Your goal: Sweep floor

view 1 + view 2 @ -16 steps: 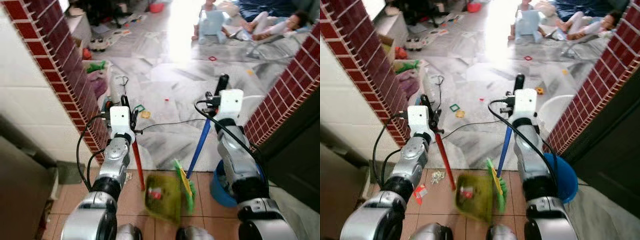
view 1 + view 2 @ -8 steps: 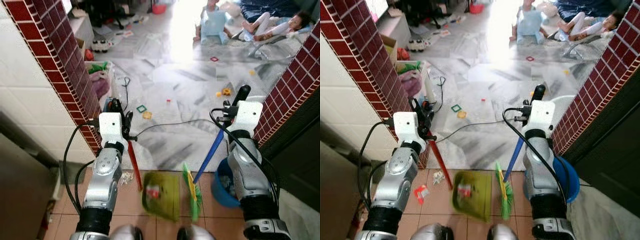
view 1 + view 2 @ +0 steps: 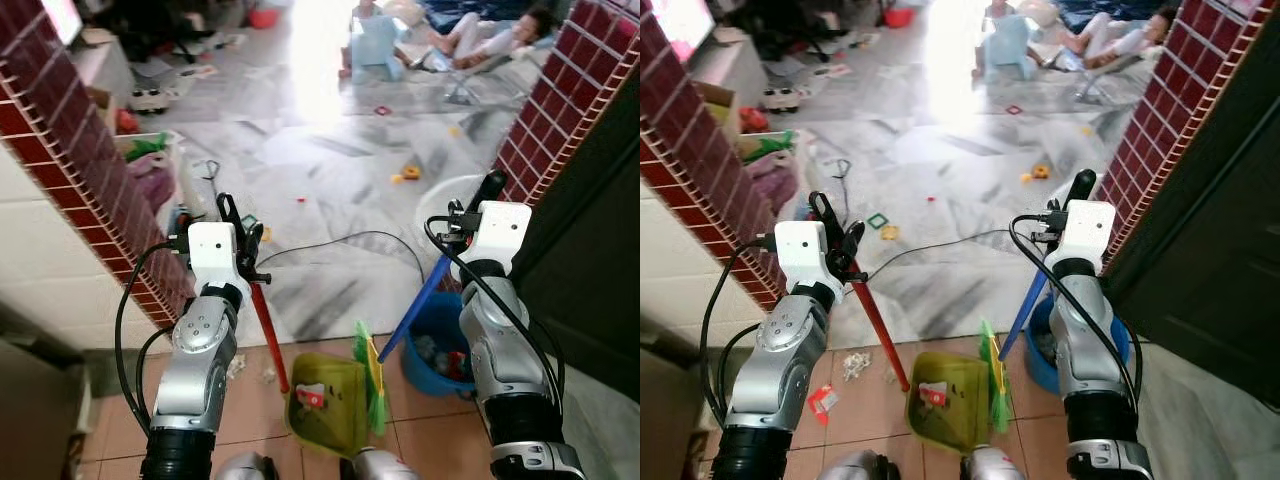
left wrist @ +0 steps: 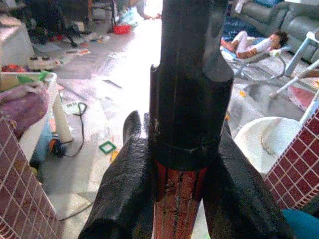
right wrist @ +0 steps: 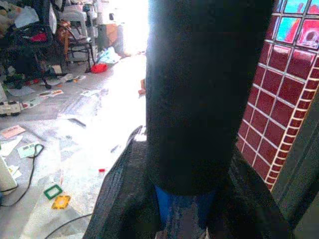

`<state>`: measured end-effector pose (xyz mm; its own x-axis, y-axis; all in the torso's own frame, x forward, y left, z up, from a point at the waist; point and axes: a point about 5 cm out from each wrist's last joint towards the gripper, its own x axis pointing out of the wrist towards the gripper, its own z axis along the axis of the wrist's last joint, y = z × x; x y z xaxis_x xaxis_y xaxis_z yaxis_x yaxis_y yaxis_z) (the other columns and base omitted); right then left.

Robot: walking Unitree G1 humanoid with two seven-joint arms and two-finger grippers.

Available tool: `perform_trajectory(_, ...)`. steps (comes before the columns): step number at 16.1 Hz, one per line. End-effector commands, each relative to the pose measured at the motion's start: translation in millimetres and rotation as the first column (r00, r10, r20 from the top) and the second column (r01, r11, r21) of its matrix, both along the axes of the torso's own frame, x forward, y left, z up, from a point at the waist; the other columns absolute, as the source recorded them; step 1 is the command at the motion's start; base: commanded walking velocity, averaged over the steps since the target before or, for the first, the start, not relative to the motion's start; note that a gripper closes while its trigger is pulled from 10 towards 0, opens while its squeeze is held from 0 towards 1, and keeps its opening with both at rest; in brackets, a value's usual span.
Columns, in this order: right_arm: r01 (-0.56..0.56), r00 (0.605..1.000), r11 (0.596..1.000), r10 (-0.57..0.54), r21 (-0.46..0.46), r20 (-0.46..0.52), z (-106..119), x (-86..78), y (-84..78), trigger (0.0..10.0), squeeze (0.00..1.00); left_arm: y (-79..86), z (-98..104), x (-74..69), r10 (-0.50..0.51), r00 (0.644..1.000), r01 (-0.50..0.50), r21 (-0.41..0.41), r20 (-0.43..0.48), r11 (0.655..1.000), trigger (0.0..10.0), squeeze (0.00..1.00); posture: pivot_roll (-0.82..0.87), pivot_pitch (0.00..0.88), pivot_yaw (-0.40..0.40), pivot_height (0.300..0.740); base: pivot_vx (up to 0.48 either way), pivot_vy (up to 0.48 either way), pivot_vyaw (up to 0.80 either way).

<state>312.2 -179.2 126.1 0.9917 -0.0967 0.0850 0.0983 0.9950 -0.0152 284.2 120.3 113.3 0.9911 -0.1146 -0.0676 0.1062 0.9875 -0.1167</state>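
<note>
My left gripper point(image 3: 238, 222) is shut on the red handle point(image 3: 268, 338) of a green dustpan point(image 3: 326, 408), which rests on the orange tiles between my arms. A red scrap point(image 3: 311, 397) lies in the pan. My right gripper point(image 3: 483, 196) is shut on the blue handle point(image 3: 414, 311) of a broom, whose green bristle head point(image 3: 370, 380) stands against the pan's right side. The left wrist view has the black fingers point(image 4: 124, 199) clamped round the black-capped red handle point(image 4: 178, 209). The right wrist view has the blue handle point(image 5: 178, 211) gripped below its black cap. Paper scraps point(image 3: 852, 365) and a red wrapper point(image 3: 818, 401) lie left of the pan.
Red-tiled wall ends point(image 3: 60, 160) point(image 3: 560, 110) frame a doorway onto a marble floor. A blue bucket point(image 3: 440, 350) stands by my right arm, with a dark door point(image 3: 1210, 270) beyond it. A black cable point(image 3: 340, 240), small toys point(image 3: 405, 174) and a white basin point(image 3: 445, 200) lie ahead; people point(image 3: 480, 30) sit far back.
The whole picture has shifted as the camera moved. Both grippers keep their hold. The broom head now stands closer against the dustpan, and more of the blue bucket shows.
</note>
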Motion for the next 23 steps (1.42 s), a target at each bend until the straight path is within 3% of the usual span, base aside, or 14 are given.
perform_trajectory(1,0.0,1.0,1.0,0.0,-0.025,-0.022,-1.2,-0.5,0.1,10.0,0.0,-4.8,10.0,-2.0,-0.007,1.0,0.009,-0.053,0.029,0.999,10.0,0.0,-0.1,0.0,0.007,0.74,0.0,0.0,-0.58)
perform_trajectory(5,-0.012,0.999,1.0,0.011,-0.026,-0.037,-2.9,-2.8,0.3,10.0,0.0,-6.4,12.1,-2.3,-0.019,1.0,0.02,-0.082,0.013,0.996,10.0,0.0,-0.11,0.0,0.006,0.74,0.0,0.0,-0.24)
perform_trajectory(14,-0.044,0.998,0.999,0.043,-0.02,-0.05,-2.5,-0.2,5.6,10.0,0.0,-5.9,11.0,-2.0,-0.021,1.0,0.021,-0.078,-0.002,0.997,10.0,0.0,-0.1,0.0,-0.002,0.74,-0.294,0.0,0.0)
perform_trajectory(21,-0.047,0.998,0.999,0.047,-0.005,-0.048,-2.1,1.1,10.8,10.0,0.0,-6.9,14.0,1.0,-0.027,1.0,0.028,-0.069,0.007,0.997,10.0,0.0,-0.11,0.0,0.004,0.74,0.0,0.0,0.0)
perform_trajectory(23,-0.041,0.998,0.999,0.041,0.0,-0.054,-2.4,1.4,9.7,10.0,0.0,-4.5,16.6,2.2,-0.013,1.0,0.015,-0.087,0.016,0.996,10.0,0.0,-0.11,0.0,0.005,0.74,0.0,0.0,-0.8)
